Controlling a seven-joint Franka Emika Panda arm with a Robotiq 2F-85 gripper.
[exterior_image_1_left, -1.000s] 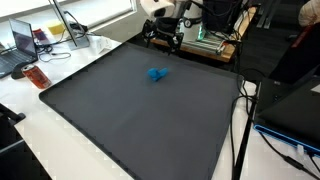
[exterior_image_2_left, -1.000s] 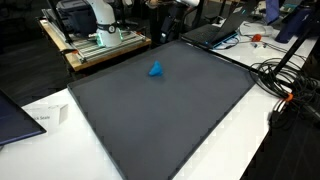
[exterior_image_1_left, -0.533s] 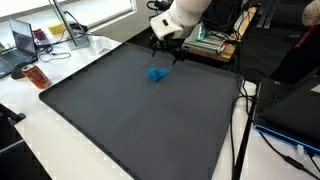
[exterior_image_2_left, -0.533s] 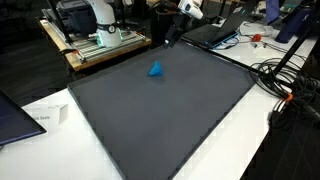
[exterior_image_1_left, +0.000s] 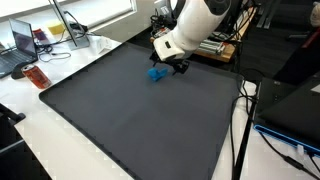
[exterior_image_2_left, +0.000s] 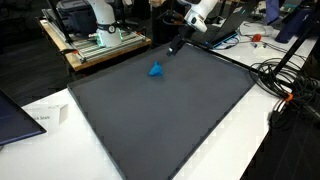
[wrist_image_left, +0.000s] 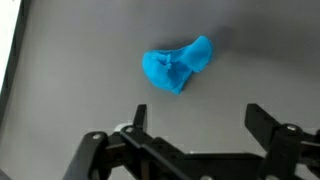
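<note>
A small crumpled blue object, soft-looking like a cloth (exterior_image_1_left: 157, 73), lies on the dark grey mat (exterior_image_1_left: 130, 115). It shows in both exterior views (exterior_image_2_left: 156, 70) and in the wrist view (wrist_image_left: 178, 66). My gripper (exterior_image_1_left: 174, 66) hovers above the mat just beside the blue object, near the mat's far edge. In the wrist view the gripper (wrist_image_left: 197, 120) is open and empty, with both black fingers spread and the blue object lying beyond the fingertips. It also shows in an exterior view (exterior_image_2_left: 177, 46).
The mat covers a white table (exterior_image_1_left: 40, 140). Laptops (exterior_image_1_left: 22, 42) and a red item (exterior_image_1_left: 36, 77) sit at one side. Cables (exterior_image_2_left: 285, 85) lie off the mat's edge. A cluttered wooden bench (exterior_image_2_left: 95, 45) stands behind.
The arm has swung down from the back of the table toward the blue object and now hangs just beside it. The blue object has not moved.
</note>
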